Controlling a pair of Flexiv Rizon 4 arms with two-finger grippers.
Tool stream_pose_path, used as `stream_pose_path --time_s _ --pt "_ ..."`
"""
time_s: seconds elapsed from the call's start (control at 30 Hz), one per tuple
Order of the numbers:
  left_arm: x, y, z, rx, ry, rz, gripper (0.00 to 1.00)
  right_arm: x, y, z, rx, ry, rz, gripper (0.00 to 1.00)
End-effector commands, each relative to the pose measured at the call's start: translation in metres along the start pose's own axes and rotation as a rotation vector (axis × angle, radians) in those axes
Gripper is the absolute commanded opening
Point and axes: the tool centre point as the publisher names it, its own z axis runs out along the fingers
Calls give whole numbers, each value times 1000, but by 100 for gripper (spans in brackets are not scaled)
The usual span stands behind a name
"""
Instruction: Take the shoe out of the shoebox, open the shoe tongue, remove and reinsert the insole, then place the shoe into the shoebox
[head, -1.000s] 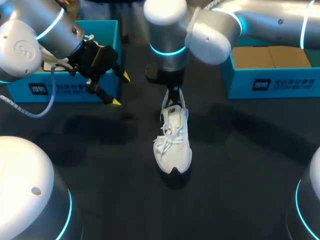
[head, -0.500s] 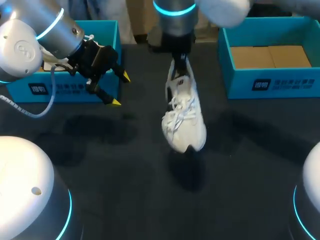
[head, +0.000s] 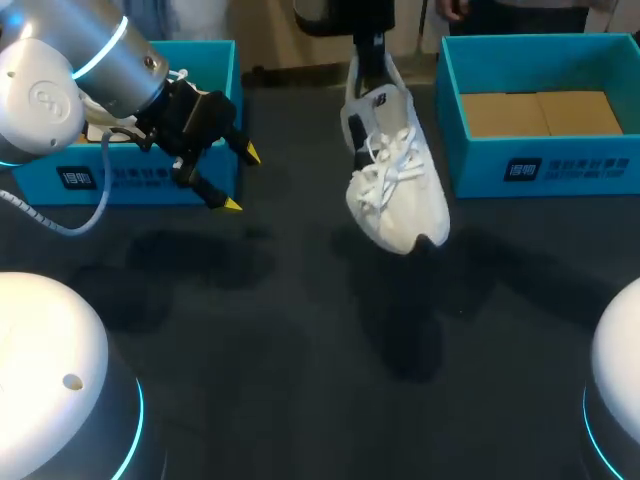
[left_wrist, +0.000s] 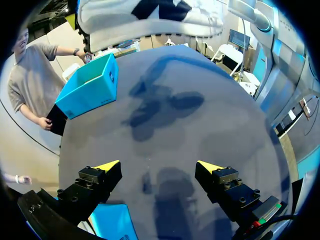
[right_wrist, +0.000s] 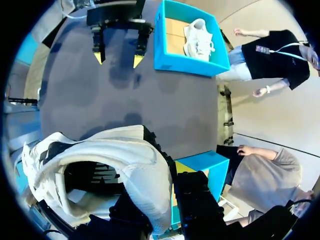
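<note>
Shoe (right_wrist: 120, 160) filled the nearest part of the right wrist view. It was white, its opening turned toward the camera, and its heel wall was pinched between the two dark fingers of the right claw (right_wrist: 165, 202), one finger inside the collar and one outside. Only this view showed the grip from both sides. In the head view the right claw (head: 372, 55) appeared merely as a dark piece at the heel, with the shoe (head: 395, 175) hanging in the air, toe lowest and laces up, above the dark surface (head: 250, 350). There it sat in neither box, between the two and nearer the right shoebox (head: 545, 165), whose brown cardboard floor showed.

Farther out in the right wrist view, past a stretch of surface, the left claw (right_wrist: 117, 55) hung with its yellow tips spread wide and nothing between them, just beside the left shoebox (right_wrist: 182, 62). That view looked into the box and showed a second white shoe (right_wrist: 198, 36) lying on its floor. The head view did not show this, since the left arm covered most of the left shoebox (head: 130, 175) behind the left claw (head: 241, 180).

The left wrist view showed its own left claw (left_wrist: 159, 166) wide apart over the surface. Beyond it stood the right shoebox (left_wrist: 90, 87), with the held shoe (left_wrist: 150, 15) high at the far end.
</note>
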Motion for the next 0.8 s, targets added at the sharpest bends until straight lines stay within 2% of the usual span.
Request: stream_pose_path --time_s 0.03,0.57,0.63,0.8 --pt "1 0 0 -2 -1 0 100 -3 3 -6 11 5 -1 0" --pt "1 0 0 -2 -1 0 100 -5 3 -7 13 6 -8 0" --pt "1 0 0 -2 -1 0 100 -12 -6 -4 -31 18 22 0" --pt "1 0 0 -2 -1 0 100 -30 -36 -1 -49 13 -4 0"
